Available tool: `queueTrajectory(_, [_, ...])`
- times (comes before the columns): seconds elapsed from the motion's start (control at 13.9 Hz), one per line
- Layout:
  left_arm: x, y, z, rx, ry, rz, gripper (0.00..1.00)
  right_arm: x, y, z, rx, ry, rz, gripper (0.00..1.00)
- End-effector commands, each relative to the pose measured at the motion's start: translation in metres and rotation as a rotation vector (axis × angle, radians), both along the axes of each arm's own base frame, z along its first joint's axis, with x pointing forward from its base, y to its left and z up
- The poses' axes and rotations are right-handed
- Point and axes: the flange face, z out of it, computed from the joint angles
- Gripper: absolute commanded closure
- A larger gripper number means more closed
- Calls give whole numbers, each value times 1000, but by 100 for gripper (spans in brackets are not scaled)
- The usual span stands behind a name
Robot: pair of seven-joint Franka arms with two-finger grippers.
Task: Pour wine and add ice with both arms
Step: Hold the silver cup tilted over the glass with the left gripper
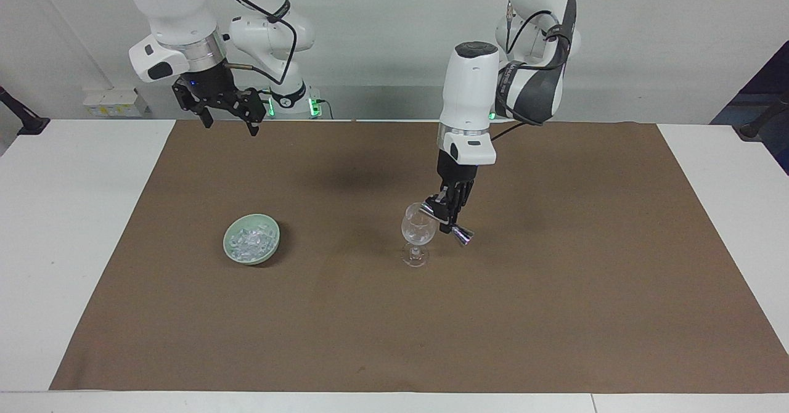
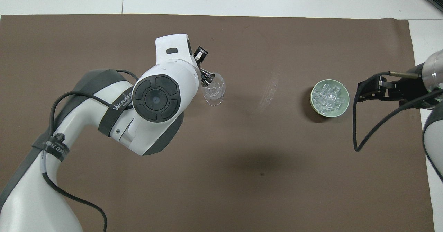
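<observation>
2 arms, 1 busy. Left tool [image 1: 448, 214] is clamped tight on a small metal jigger [image 1: 445, 220], tipped so its mouth sits over the rim of the wine glass [image 1: 418, 233] just below and beside the tool; the jigger's other end pokes out away from the glass, toward the left arm's end of the desk [image 1: 555, 314]. Glass stands upright on the brown mat, approx mid-desk. Can't see any stream or colored liquid in the glass; contents look clear, so whether wine has gone in I can't tell.

Right tool [image 1: 229, 114] hangs high w/ fingers spread wide, holding nothing, waiting over the mat edge near its own base. Below it and further out on the desk sits the pale green bowl [image 1: 251, 239] w/ the ice [image 2: 329, 96] heaped inside: many small clear chunks, none outside the bowl as far as I can see. Bowl is well apart from the glass, toward the right arm's end.

Progress, my read: pour step is underway or near its end, approx halfway thru the task at best. Left to do: level the jigger, take it away and set it down, then the right tool has to drop to the bowl, pick ice and carry it to the glass. No ice in the glass that I can make out.
</observation>
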Motion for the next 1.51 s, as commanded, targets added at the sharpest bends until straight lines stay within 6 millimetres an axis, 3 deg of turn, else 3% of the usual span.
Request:
queueTrajectory(0.0, [-3,-1,1,25,-7,3,100,-1,-3,1,20,2,7,0])
queueTrajectory(1.44, [-10,-18,5,59,-97,-69,100,-1,-3,1,20,2,7,0])
